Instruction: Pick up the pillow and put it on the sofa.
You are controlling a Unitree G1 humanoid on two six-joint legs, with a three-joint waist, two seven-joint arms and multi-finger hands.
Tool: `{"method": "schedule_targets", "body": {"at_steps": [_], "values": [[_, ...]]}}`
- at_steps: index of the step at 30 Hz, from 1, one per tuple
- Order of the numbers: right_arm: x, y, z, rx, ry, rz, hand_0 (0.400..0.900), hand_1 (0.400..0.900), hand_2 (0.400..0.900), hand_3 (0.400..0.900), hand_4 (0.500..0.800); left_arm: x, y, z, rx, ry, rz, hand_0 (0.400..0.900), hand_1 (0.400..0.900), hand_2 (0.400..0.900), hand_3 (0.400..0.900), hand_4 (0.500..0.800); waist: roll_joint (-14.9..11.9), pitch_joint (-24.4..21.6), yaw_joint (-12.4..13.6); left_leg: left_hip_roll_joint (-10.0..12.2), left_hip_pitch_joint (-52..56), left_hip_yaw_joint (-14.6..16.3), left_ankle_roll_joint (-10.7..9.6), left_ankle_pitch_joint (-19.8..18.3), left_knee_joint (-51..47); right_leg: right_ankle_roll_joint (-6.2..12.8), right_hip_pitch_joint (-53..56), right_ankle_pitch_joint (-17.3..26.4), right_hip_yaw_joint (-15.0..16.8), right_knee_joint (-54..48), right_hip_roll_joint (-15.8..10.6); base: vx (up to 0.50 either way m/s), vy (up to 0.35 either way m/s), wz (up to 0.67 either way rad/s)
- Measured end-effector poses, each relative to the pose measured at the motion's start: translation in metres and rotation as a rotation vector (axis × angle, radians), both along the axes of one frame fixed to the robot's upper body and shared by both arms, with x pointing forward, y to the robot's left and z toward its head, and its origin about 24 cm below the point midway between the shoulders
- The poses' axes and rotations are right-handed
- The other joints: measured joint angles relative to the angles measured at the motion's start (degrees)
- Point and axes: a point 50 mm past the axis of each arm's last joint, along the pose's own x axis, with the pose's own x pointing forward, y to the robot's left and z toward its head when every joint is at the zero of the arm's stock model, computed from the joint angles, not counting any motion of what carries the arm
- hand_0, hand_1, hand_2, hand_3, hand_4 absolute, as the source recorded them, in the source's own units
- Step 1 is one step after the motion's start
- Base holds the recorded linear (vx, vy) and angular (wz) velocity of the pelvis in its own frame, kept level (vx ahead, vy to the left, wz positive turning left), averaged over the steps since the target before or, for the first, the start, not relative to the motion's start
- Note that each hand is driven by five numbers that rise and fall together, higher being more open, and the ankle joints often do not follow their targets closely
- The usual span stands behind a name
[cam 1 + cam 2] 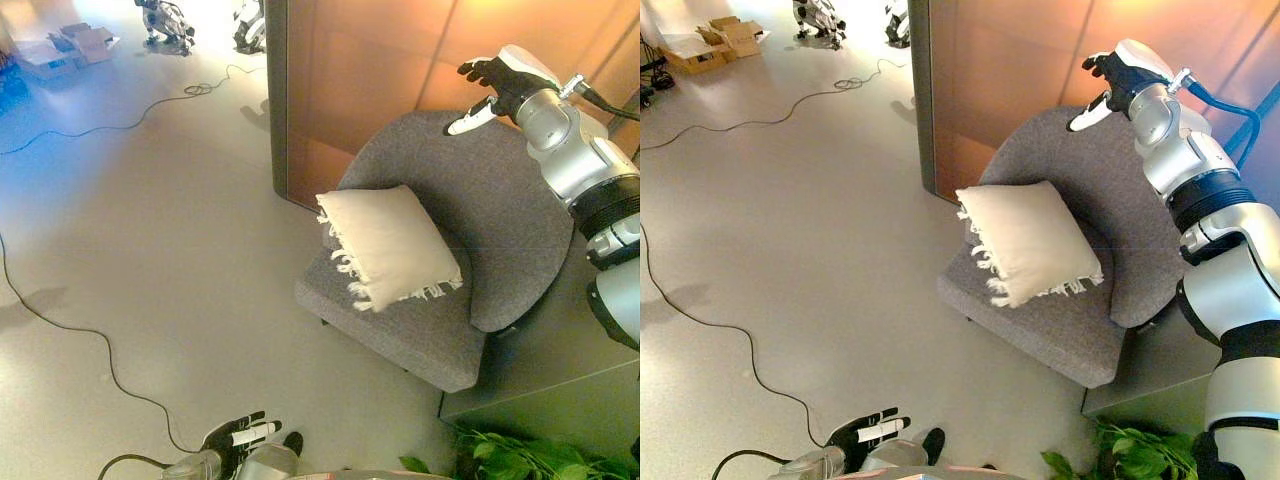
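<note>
A cream pillow (pixel 385 245) with a fringed edge lies on the seat of a grey sofa chair (pixel 470 190), leaning against its backrest. My right hand (pixel 490 88) is open and empty, raised above the top of the backrest, well clear of the pillow. My left hand (pixel 238 436) is open and empty, low at the bottom of the view above the floor, to the left of the chair.
A brown wall panel (pixel 360 70) stands behind the chair. A grey cabinet (pixel 560 370) is at the chair's right, with a green plant (pixel 500 462) in front. Cardboard boxes (pixel 70 48) and other robots (pixel 165 20) stand far back.
</note>
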Motion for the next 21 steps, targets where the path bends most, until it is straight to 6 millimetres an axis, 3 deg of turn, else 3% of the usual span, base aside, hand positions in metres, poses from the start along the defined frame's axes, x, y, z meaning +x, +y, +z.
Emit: {"method": "schedule_targets", "body": {"at_steps": [4, 8, 11, 14, 18, 21], "values": [[-0.002, -0.001, -0.007, 0.105, -0.021, 0.019, 0.9, 0.9, 0.9, 0.9, 0.8, -0.002, 0.0, -0.001, 0.004, 0.007, -0.001, 0.9, 0.9, 0.9, 0.9, 0.8, 0.36, -0.25, -1.42, 0.1, 0.1, 0.54, 0.16, 0.1, -0.12, -0.01, -0.6, 0.01, 0.52, 0.19, -0.01, -0.04, 0.022, -0.23], [-0.013, -0.002, -0.046, 0.307, -0.013, 0.071, 0.9, 0.9, 0.9, 0.9, 0.8, -0.001, -0.001, 0.0, 0.001, 0.001, -0.001, 0.9, 0.9, 0.9, 0.9, 0.8, 0.74, -0.63, -3.12, 0.36, 0.71, 2.52, 0.29, 0.17, -0.95, 0.06, -1.31, 0.08, 2.51, 0.76, 0.0, -0.08, 0.022, -0.24], [-0.031, -0.011, -0.108, 0.486, 0.04, 0.035, 0.9, 0.9, 0.9, 0.9, 0.8, -0.001, -0.001, 0.0, 0.005, 0.0, 0.007, 0.9, 0.9, 0.9, 0.9, 0.8, 0.85, -0.81, -5.53, 0.42, 0.89, 3.71, 0.41, 0.17, -1.32, 0.16, -1.65, 0.14, 3.64, 1.16, -0.08, -0.06, 0.007, -0.31], [-0.063, -0.015, -0.189, 0.635, 0.159, -0.074, 0.9, 0.9, 0.9, 0.9, 0.8, -0.005, -0.002, -0.002, 0.016, 0.011, 0.042, 0.9, 0.9, 0.9, 0.9, 0.8, 1.07, -0.77, -8.27, 0.66, 0.97, 5.51, 0.69, -0.1, -1.36, 0.32, -2.15, 0.28, 5.35, 1.26, 0.04, -0.04, 0.009, -0.39], [-0.131, -0.015, -0.288, 0.846, 0.311, -0.258, 0.9, 0.9, 0.9, 0.9, 0.8, -0.014, -0.009, -0.006, 0.009, 0.025, 0.087, 0.9, 0.9, 0.9, 0.9, 0.8, 2.02, -0.59, -11.78, 1.18, 2.04, 8.45, 1.16, -0.87, -1.4, 0.37, -1.9, 0.74, 8.13, 0.78, 0.43, -0.03, 0.016, -0.35], [-0.188, -0.004, -0.349, 0.983, 0.457, -0.412, 0.9, 0.9, 0.9, 0.9, 0.8, -0.017, -0.018, -0.008, -0.004, 0.022, 0.097, 0.9, 0.9, 0.9, 0.9, 0.8, 2.62, -0.4, -14.38, 1.74, 3.1, 10.11, 0.91, -1.52, -1.47, 0.34, -1.2, 1.15, 9.39, 0.08, 0.77, -0.04, 0.018, -0.19]]}}
